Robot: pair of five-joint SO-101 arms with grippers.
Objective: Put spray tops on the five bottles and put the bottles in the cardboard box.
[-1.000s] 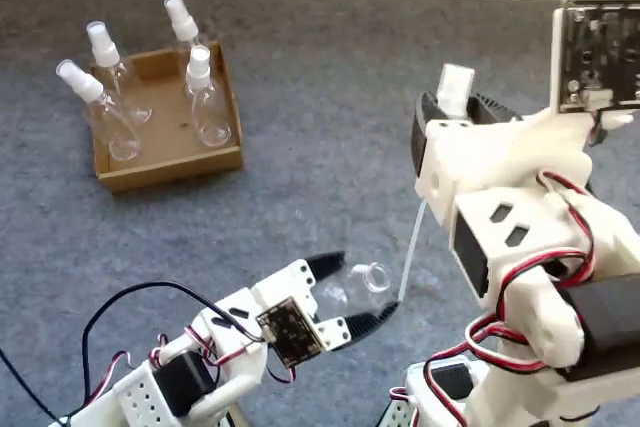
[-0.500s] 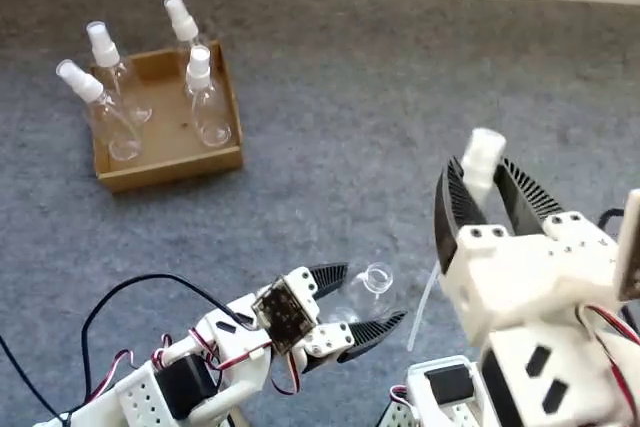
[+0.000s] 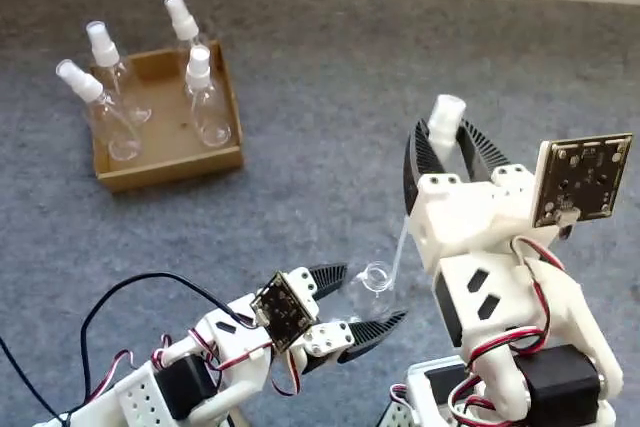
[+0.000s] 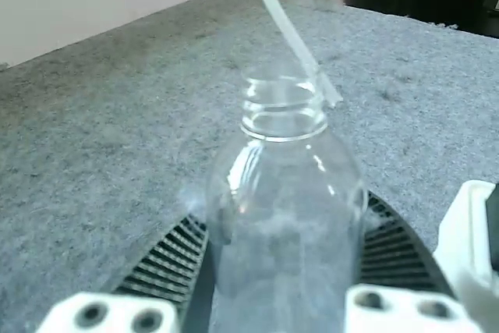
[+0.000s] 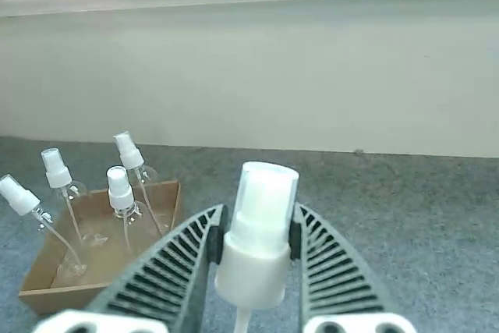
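Over grey carpet [image 3: 330, 97], bottle [image 4: 284, 193] sits clamped inside left pincer [image 3: 365, 296].

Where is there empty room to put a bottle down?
The grey mat is bare between the cardboard box and the right tool, and between the box and the left tool. Crowded: inside the box, and between the two tools.

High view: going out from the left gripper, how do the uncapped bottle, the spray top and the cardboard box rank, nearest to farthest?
1. Bottle: held between the fingers of the left gripper, at the near edge.
2. Spray top: in the right gripper, to the right and farther back.
3. Box: at the far left of the table.
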